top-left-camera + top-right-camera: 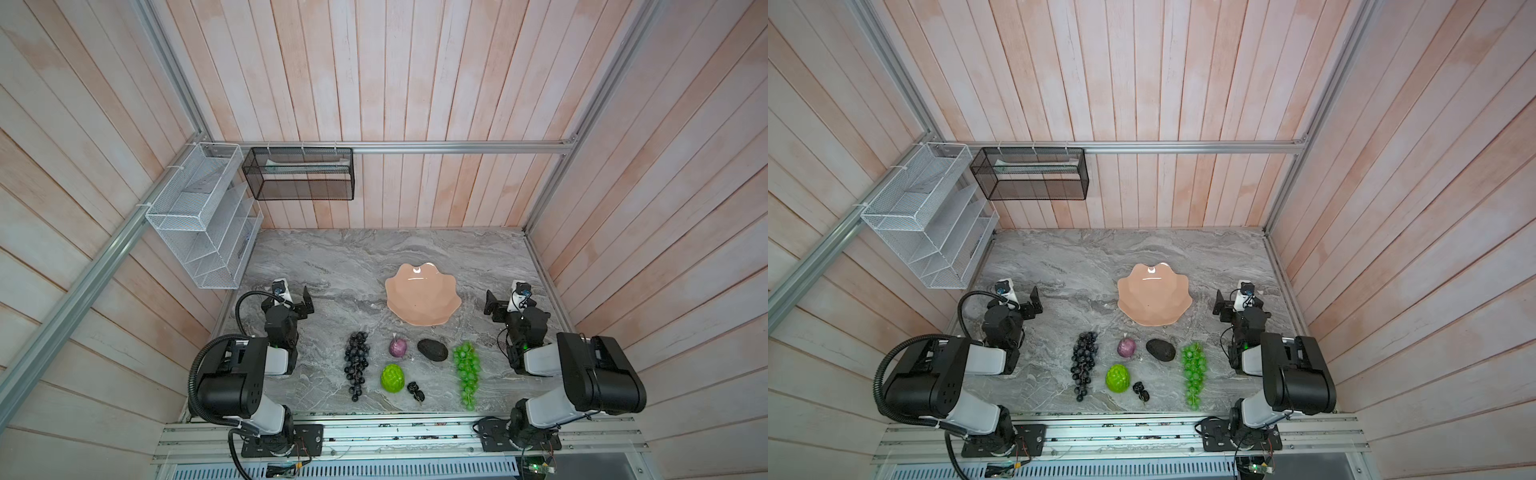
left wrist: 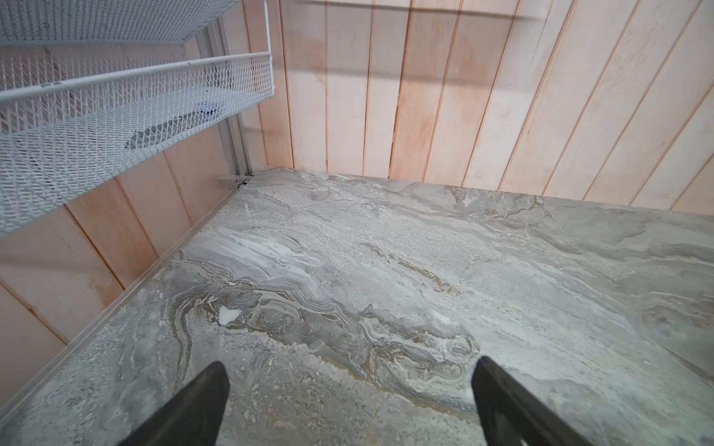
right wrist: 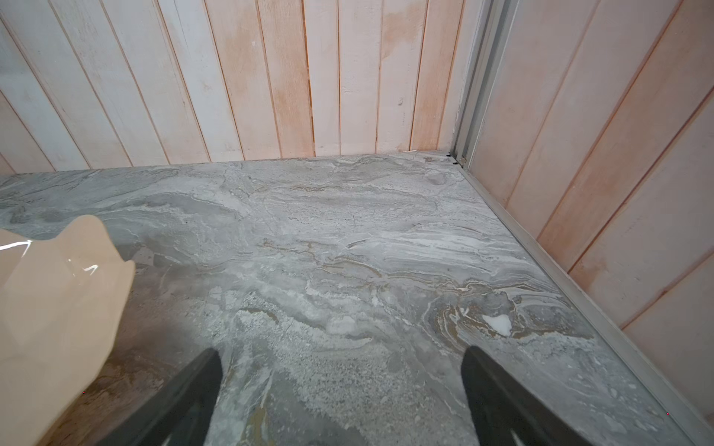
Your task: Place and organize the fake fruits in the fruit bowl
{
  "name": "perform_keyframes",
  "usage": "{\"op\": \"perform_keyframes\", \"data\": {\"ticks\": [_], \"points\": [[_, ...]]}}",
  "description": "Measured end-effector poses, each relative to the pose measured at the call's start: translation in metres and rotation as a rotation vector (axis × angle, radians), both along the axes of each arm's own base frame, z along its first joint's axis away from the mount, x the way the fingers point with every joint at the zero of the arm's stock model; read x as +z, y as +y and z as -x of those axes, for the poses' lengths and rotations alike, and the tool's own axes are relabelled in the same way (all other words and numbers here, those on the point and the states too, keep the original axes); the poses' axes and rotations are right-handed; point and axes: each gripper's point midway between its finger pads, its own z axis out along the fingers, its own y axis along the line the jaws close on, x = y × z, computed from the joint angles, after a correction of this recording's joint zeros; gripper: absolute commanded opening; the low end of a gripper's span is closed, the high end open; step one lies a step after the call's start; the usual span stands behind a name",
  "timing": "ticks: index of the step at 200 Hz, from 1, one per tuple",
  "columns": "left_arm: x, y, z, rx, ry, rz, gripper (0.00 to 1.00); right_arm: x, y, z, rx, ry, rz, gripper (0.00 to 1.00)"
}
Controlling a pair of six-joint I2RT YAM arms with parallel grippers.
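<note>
A grey marbled tabletop [image 1: 332,266] fills the floor of a booth walled in pale pink-white planks [image 1: 415,83]. Two mesh baskets hang on the walls, both far to the left of and beyond the one fruit bowl [image 1: 422,299]: a white wire basket [image 1: 199,216] on the side wall and a black mesh basket [image 1: 299,174] on the back wall.

The fruit bowl, a glossy salmon-pink dish with a scalloped rim, sits on the tabletop between the two arms. The left pincer [image 2: 349,370] stands well to the left of the bowl, its two dark fingers spread wide over bare marble in the left wrist view, pinching nothing.

Six fake fruits lie on the tabletop outside the bowl, all on the arms' side of it, none touching it. Going left to right:
- One long black-purple grape bunch [image 1: 356,365], furthest left of the bowl.
- One lime-green lumpy fruit [image 1: 392,377], a little left of the bowl's middle.
- One purple round fruit [image 1: 398,347], nearer the bowl than the lime-green one.
- One tiny black cluster [image 1: 416,390], the piece furthest from the bowl's rim in the middle group.
- One dark bumpy oval [image 1: 432,350], close below the bowl's right half.
- One long bright green grape bunch [image 1: 466,370], beside the bowl's right edge line.

The right pincer [image 3: 342,359] stands to the right of the bowl, fingers likewise spread and holding nothing; the bowl's rim shows at the edge of the right wrist view.
</note>
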Motion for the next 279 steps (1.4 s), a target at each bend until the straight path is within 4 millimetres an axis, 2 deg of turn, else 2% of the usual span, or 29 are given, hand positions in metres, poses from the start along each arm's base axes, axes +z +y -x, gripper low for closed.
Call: {"op": "perform_keyframes", "data": {"ticks": [217, 242, 255, 279], "points": [[0.000, 0.002, 0.001, 0.015, 0.006, 0.004, 1.00, 0.003, -0.002, 0.000, -0.015, -0.009, 0.001, 0.98], [0.008, 0.008, -0.007, 0.077, 0.038, 0.007, 1.00, 0.028, -0.008, 0.001, -0.051, -0.047, -0.004, 0.98], [0.026, 0.013, -0.019, 0.113, 0.035, 0.010, 1.00, 0.052, -0.010, -0.003, -0.065, -0.086, -0.014, 0.96], [0.068, 0.025, -0.037, 0.190, 0.037, 0.039, 1.00, 0.109, -0.013, -0.013, -0.082, -0.152, -0.078, 0.88]]}}
